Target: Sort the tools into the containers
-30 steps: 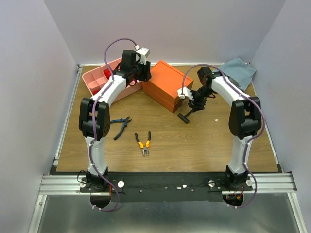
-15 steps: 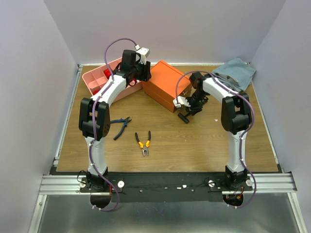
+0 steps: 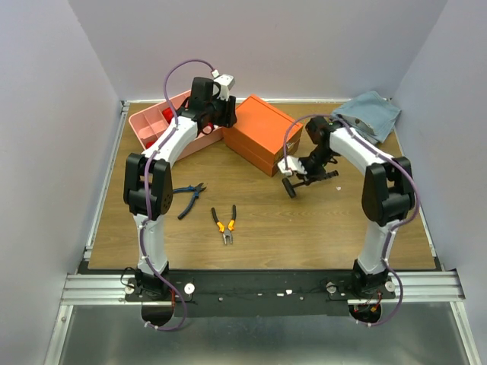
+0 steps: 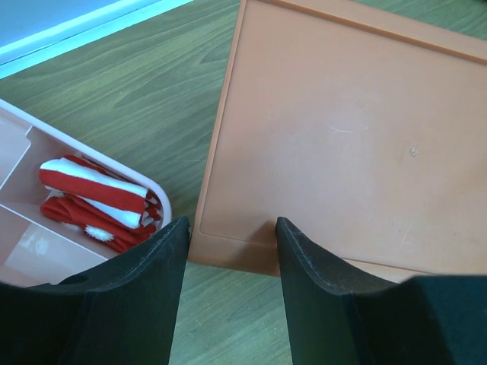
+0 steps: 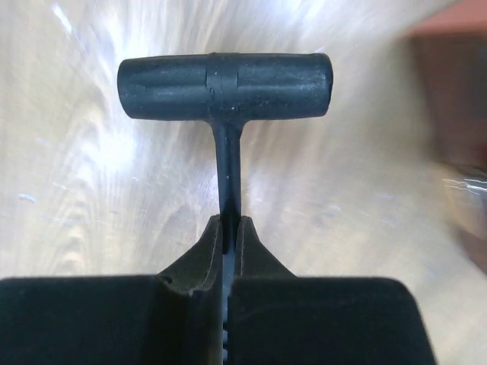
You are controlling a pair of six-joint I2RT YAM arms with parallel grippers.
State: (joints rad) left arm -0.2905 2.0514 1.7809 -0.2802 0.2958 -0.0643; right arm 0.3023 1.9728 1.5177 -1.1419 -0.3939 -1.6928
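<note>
- Top external view: orange-handled pliers (image 3: pixel 224 220) and blue-handled pliers (image 3: pixel 188 199) lie apart on the table (image 3: pixel 304 228).
- Right gripper (image 5: pixel 230 224) clenched on the black hammer (image 5: pixel 225 76) shaft, near the orange box (image 3: pixel 262 133); surroundings blurred.
- Left gripper (image 4: pixel 228 236) spread, empty, over the box edge; its arm hides part of the pink tray (image 4: pixel 161 204).
- Cloth (image 3: pixel 369 112), far right corner.

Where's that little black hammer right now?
The black hammer is in the right gripper, pinched by its shaft. In the overhead view it shows right of centre, just in front of the orange box.
</note>
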